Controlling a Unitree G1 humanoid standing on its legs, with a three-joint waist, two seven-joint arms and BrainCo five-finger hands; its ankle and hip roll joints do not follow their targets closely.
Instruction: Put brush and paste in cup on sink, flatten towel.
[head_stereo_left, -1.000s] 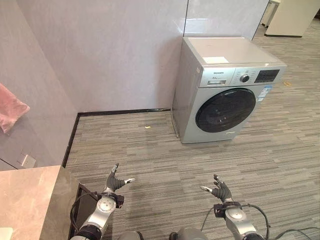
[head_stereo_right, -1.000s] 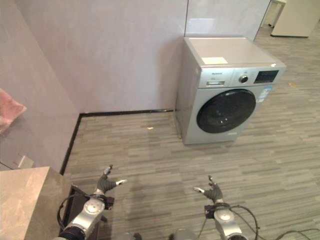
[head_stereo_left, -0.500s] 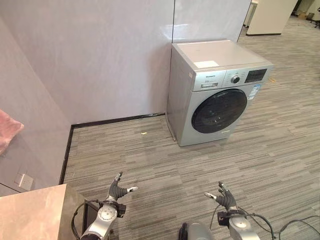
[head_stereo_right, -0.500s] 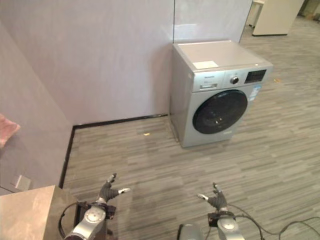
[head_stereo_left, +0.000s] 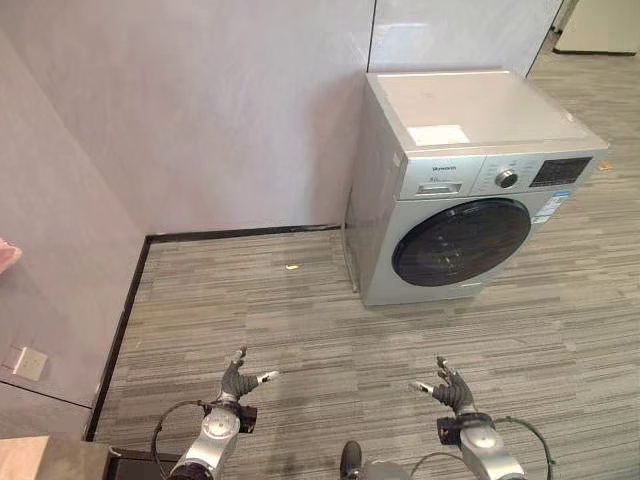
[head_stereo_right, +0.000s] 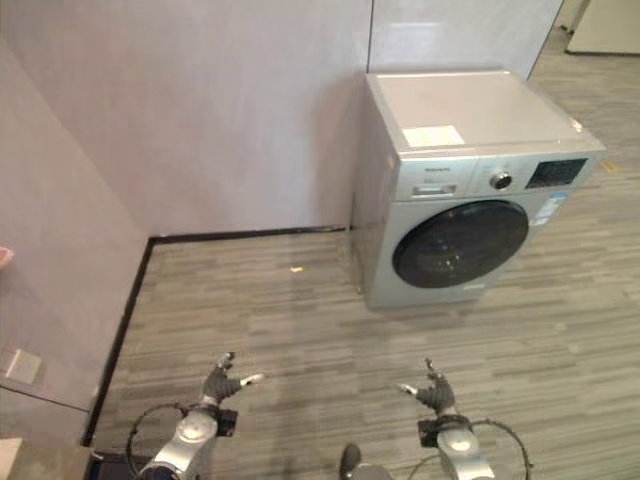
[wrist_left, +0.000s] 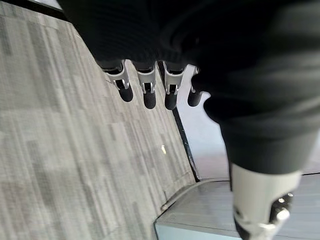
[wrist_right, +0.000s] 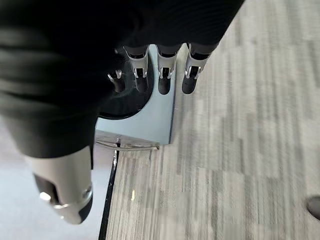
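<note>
A sliver of the pink towel (head_stereo_left: 5, 255) hangs at the far left edge, against the wall. My left hand (head_stereo_left: 238, 383) hovers well above the floor, fingers spread and thumb out, holding nothing. My right hand (head_stereo_left: 450, 388) floats at the same height to the right, equally spread and empty. In the left wrist view the fingers (wrist_left: 145, 92) hang straight above bare floor. The right wrist view has the fingers (wrist_right: 162, 80) straight too, pointing toward the washing machine (wrist_right: 150, 122).
A silver front-loading washing machine (head_stereo_left: 470, 190) stands against the back wall at the right. A beige countertop corner (head_stereo_left: 20, 462) peeks in at the bottom left. A wall socket (head_stereo_left: 27, 362) sits low on the left wall, and a small yellowish scrap (head_stereo_left: 291, 266) lies on the striped floor.
The camera has turned: the countertop and pink towel have slid almost out at the left, and the washing machine looks closer. Both hands stay open and empty.
</note>
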